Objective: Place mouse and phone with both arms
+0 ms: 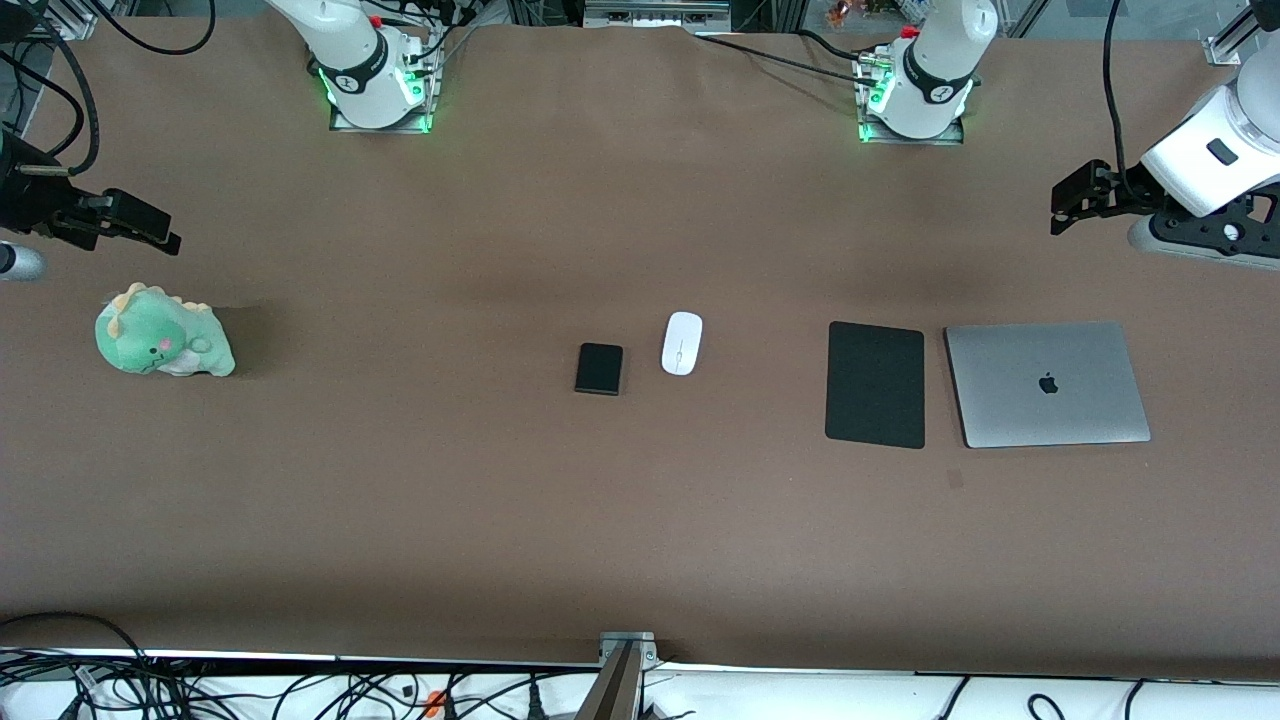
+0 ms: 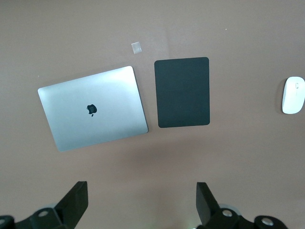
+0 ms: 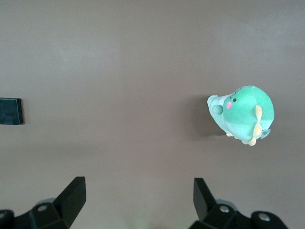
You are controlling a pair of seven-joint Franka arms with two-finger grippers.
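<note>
The white mouse [image 1: 682,343] lies in the middle of the brown table, beside the small black phone [image 1: 599,369], which is toward the right arm's end. My left gripper [image 1: 1066,208] is open and empty, up over bare table at the left arm's end. In the left wrist view the left gripper [image 2: 141,202] shows spread fingers, and the mouse [image 2: 293,95] is at the edge. My right gripper [image 1: 150,228] is open and empty, up over bare table at the right arm's end. In the right wrist view the right gripper [image 3: 138,196] shows spread fingers, and the phone [image 3: 10,111] is at the edge.
A flat black mouse pad [image 1: 875,384] and a closed silver laptop [image 1: 1046,384] lie side by side toward the left arm's end. A green dinosaur plush [image 1: 163,344] sits toward the right arm's end. A small scrap of tape [image 2: 137,47] lies near the pad.
</note>
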